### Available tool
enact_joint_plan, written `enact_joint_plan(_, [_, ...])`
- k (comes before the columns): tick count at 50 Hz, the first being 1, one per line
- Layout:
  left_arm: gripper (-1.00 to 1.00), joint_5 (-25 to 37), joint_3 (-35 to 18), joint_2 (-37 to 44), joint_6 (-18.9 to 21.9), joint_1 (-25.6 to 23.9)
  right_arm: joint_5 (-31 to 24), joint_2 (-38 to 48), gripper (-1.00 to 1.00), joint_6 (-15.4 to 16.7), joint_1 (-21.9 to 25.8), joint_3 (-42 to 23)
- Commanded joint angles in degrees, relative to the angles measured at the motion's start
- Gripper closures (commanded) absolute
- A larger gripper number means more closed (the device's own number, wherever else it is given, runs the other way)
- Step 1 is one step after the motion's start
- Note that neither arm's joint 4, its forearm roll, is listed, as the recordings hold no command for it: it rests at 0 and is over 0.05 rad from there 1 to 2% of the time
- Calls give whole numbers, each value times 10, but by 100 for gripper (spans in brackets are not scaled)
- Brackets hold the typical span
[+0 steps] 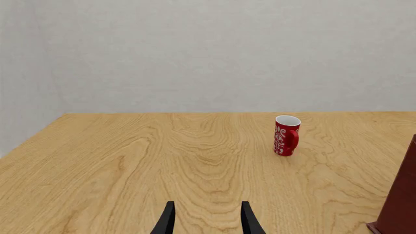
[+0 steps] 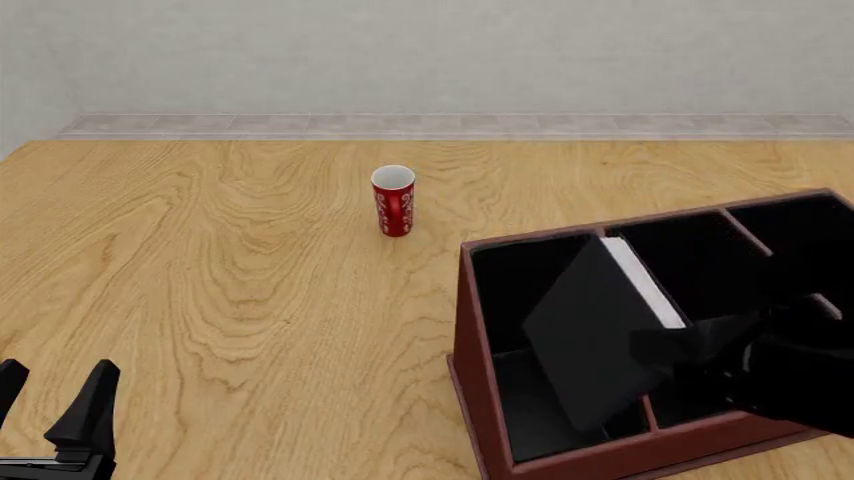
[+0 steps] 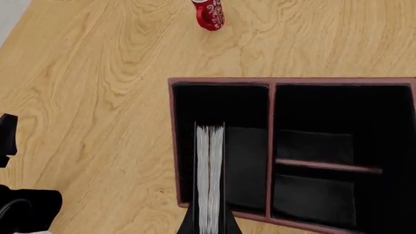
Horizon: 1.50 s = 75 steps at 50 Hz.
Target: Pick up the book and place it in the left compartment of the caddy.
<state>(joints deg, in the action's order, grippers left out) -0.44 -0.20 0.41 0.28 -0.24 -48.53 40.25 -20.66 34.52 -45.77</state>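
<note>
My right gripper (image 2: 674, 348) is shut on the book (image 2: 594, 325), a black one with white page edges, and holds it tilted over the caddy (image 2: 462, 330). In the right wrist view the page edges of the book (image 3: 210, 175) stand between the two fingers of the right gripper (image 3: 210, 222), over the long black-lined left compartment (image 3: 244, 112). I cannot tell whether the book's lower edge touches the compartment floor (image 2: 514, 290). Far off at the table's near left, the left gripper (image 2: 54, 405) is open and holds nothing. Its fingertips (image 1: 167, 219) show over bare wood.
A red-and-white cup (image 2: 392, 200) stands upright on the wooden table beyond the caddy's left end; it also shows in both wrist views (image 1: 286, 135) (image 3: 209, 13). A corner of the caddy (image 1: 400, 204) edges into the left wrist view. A grey wall bounds the far side.
</note>
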Motion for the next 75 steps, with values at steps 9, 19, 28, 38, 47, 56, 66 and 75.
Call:
enact_joint_plan(9, [-100,1,1,-2,0,2,14,5,100,-11,-2,1])
enact_joint_plan(19, [-100,1,1,-2,0,2,35,14,100,-18,2,19])
enact_joint_plan(28, [-100,1,1,-2,0,2,51,22,100,-22,2,31])
enact_joint_plan(38, [-100,1,1,-2,0,2,61,25,100,-25,-3,44])
enact_joint_plan(47, [-100,1,1,-2,0,2,70,30,100,-27,-4,52])
enact_joint_plan(56, [-100,1,1,-2,0,2,73,34,100,-26,-6,51])
enact_joint_plan(66, [-100,1,1,-2,0,2,83,43,100,-27,-8,55])
enact_joint_plan(75, [-100,1,1,-2,0,2,89,51,100,-32,-5,56])
